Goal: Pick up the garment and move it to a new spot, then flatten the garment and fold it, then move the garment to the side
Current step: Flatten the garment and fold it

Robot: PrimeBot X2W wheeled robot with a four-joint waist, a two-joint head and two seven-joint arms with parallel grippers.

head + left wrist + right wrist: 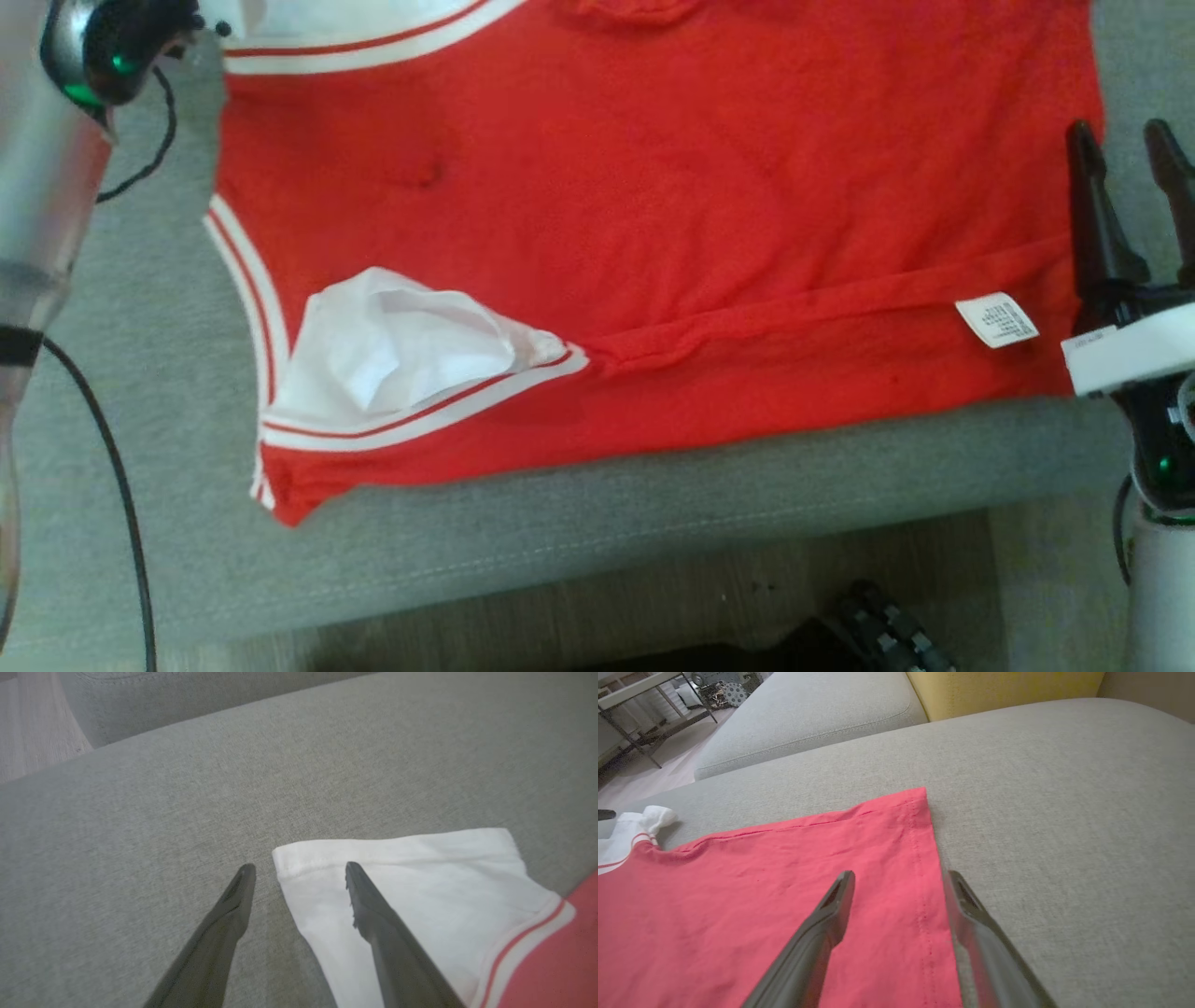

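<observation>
Red T-shirt with white sleeves and striped trim [653,233] lies spread across the grey fabric sofa cushion [653,504], hem to the right, sleeves to the left. We judge this as the flatten step, fold not yet begun. The near white sleeve [392,345] is crumpled over the red body and a strip along the near edge is turned up, showing the white care label [996,319].

Left gripper [300,868] is spread wide and holds nothing, straddling the corner of the far white sleeve [411,882]. Right gripper [900,875] is also spread and empty, astride the hem edge, one finger over red cloth, one over cushion. We cannot tell whether they touch.

Next move likely needs both to pinch these edges and pull apart.
</observation>
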